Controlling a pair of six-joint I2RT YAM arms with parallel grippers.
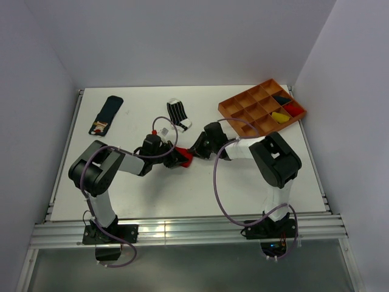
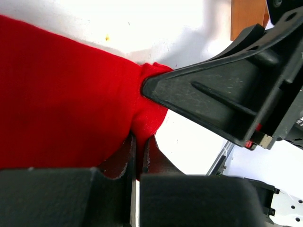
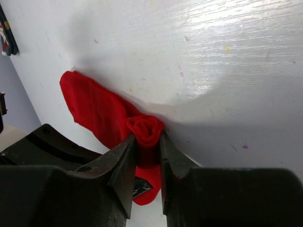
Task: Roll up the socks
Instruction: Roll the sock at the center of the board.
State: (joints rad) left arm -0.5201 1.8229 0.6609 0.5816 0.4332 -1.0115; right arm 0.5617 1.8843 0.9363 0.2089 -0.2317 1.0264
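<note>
Two robot grippers meet nose to nose low over a white tabletop (image 1: pixel 182 194). The left gripper (image 2: pixel 141 142) is clenched on an edge of the red sock (image 2: pixel 61 94), with the fabric pinched thin between its jaws. The right gripper (image 3: pixel 148 136) grasps the sock's rolled end, a tight red curl between its fingertips. The flat remainder spreads beyond it and to its left. Farther beyond both grippers lie the striped sock (image 1: pixel 179 114) and the navy sock (image 1: pixel 107 114), well apart.
</note>
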